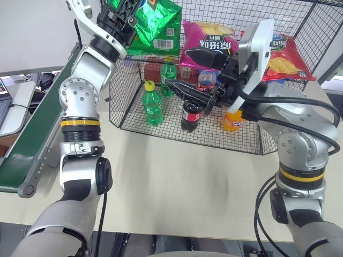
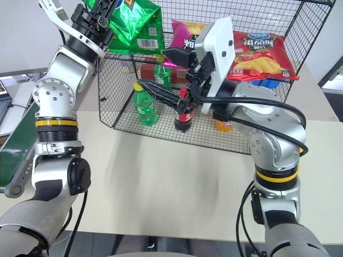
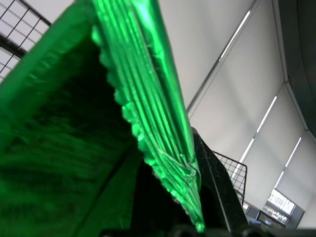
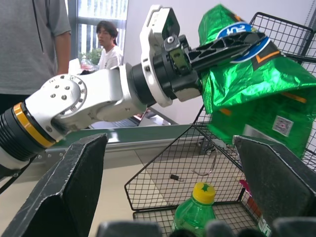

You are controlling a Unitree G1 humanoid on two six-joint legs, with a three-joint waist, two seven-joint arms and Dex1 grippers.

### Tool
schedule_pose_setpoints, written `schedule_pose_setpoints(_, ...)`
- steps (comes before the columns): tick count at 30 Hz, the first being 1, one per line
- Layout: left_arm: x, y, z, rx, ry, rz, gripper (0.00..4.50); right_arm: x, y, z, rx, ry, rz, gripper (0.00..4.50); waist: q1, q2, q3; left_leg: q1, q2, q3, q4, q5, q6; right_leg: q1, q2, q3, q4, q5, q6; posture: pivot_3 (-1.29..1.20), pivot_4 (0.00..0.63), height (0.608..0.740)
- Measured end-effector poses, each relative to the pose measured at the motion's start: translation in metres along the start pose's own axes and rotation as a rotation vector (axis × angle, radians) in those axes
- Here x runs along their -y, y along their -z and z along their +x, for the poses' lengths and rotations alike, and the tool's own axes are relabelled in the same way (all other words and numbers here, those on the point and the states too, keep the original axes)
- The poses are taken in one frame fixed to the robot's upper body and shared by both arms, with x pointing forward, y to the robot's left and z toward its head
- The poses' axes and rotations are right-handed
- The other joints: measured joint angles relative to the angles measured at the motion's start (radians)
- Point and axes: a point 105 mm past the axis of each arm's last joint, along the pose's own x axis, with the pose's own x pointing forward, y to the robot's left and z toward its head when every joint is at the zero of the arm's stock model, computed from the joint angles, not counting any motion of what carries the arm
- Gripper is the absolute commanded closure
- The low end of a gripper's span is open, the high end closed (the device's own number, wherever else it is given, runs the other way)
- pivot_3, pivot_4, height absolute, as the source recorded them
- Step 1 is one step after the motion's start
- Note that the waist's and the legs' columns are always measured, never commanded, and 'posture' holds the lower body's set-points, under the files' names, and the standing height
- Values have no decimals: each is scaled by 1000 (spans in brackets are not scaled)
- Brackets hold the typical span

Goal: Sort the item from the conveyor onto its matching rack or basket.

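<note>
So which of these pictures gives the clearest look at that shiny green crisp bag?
The right wrist view: the green crisp bag shows its logo, clamped in the left gripper. Both eye views cut it at the top edge; the left wrist view sees just its crimped edge, close up.

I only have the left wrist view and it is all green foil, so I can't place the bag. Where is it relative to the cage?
Observer: The green crisp bag is raised at the upper left corner of the black wire cage, pinched in the left gripper.
Operator: Is anything already up there?
Observer: A magenta bag and a red bag lie side by side high in the cage, to the right of the green one.
Operator: And my right arm?
Observer: The right gripper is in front of the cage with its fingers open, holding nothing.
</note>
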Motion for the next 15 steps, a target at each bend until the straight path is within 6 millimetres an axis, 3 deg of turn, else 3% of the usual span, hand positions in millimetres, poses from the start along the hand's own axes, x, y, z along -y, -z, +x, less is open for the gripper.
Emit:
schedule_pose_setpoints(10,-17,4,-4,20,-46,12,4464,1,0,0,-4,14,-1,0,0,0,0,0,0,0,0,0,0,0,0,0,0,0,0,0,150,740)
schedule_pose_setpoints(15,-32,21,-33,12,-167,-45,4464,1,1,0,-7,14,0,0,0,0,0,0,1,-1,0,0,0,0,-1,0,2,0,0,0,150,740)
